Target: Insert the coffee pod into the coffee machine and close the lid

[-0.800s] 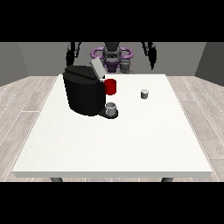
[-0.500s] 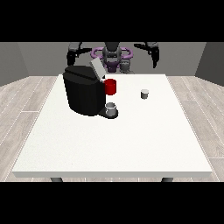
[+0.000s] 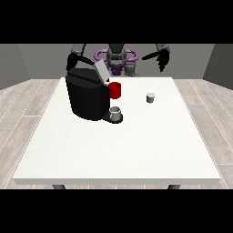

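A black coffee machine point(image 3: 86, 96) stands on the white table point(image 3: 118, 145) at the view's left, its grey lid point(image 3: 101, 70) tilted up and open. A red part point(image 3: 115, 90) shows on its front, and a small grey cup point(image 3: 116, 113) sits on its base. The small grey coffee pod point(image 3: 150, 97) stands alone on the table to the machine's right. The hand at the view's right point(image 3: 162, 59) hangs in the air behind the table's far edge, above and beyond the pod, touching nothing. The hand at the view's left point(image 3: 71, 62) is raised behind the machine, partly hidden by it.
The robot's torso point(image 3: 116, 59) with purple parts is behind the table's far edge. Grey wooden floor surrounds the table on both sides.
The hand at the view's right has turned its fingers inward. The hand at the view's left has curled toward the top of the machine. Pod, cup and machine have not moved.
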Robot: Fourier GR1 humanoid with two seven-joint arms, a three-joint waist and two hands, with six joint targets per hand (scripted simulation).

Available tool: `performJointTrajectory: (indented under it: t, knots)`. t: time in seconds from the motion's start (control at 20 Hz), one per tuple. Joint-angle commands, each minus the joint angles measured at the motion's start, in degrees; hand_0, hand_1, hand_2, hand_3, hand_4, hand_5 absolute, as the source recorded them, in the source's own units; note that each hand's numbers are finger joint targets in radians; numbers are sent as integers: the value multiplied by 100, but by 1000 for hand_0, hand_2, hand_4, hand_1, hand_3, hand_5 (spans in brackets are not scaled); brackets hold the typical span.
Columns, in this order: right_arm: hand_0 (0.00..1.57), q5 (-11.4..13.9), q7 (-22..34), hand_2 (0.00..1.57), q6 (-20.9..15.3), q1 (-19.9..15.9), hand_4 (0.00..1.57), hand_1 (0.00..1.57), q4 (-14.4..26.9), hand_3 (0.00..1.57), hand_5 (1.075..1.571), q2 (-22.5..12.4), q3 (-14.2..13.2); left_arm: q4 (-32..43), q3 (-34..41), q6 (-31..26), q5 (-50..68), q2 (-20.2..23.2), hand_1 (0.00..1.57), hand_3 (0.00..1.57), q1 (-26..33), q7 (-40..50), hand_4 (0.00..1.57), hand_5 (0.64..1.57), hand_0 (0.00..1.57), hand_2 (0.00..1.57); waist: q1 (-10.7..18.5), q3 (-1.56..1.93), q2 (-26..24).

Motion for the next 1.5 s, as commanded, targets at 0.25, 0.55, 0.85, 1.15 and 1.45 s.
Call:
performJointTrajectory:
  t: [0.25, 0.55, 0.85, 1.15, 1.45]
  knots:
    - [0, 216, -66, 0, -106, -300, 0, 0, -54, 0, 1571, 410, 482, 1271, 636, -505, -222, 942, 0, 0, -1212, 157, 0, 1571, 0, 0, -576, -2, 659]
    - [0, 435, 294, 0, -264, -855, 0, 0, -52, 0, 1571, 451, 570, 2036, 470, -439, -869, 1215, 0, 0, -1700, 33, 0, 1571, 0, 0, -699, -4, 1154]
    - [0, 94, 388, 0, -238, -1038, 0, 0, 247, 0, 1571, 455, 546, 2802, 370, -559, -1225, 1245, 0, 0, -2164, 28, 0, 1571, 0, 0, -676, -2, 1186]
    - [0, 142, 296, 0, -36, -1016, 0, 0, 428, 0, 1571, 449, 581, 3576, 206, 176, -1915, 907, 0, 0, -2502, -186, 0, 1571, 0, 423, -830, -2, 1168]
    - [0, 139, 124, 0, -124, -1444, 0, 0, 1064, 0, 1571, 281, 214, 3561, -121, 948, -2563, 585, 839, 756, -2727, -196, 298, 1571, 839, 918, -620, 0, 1285]
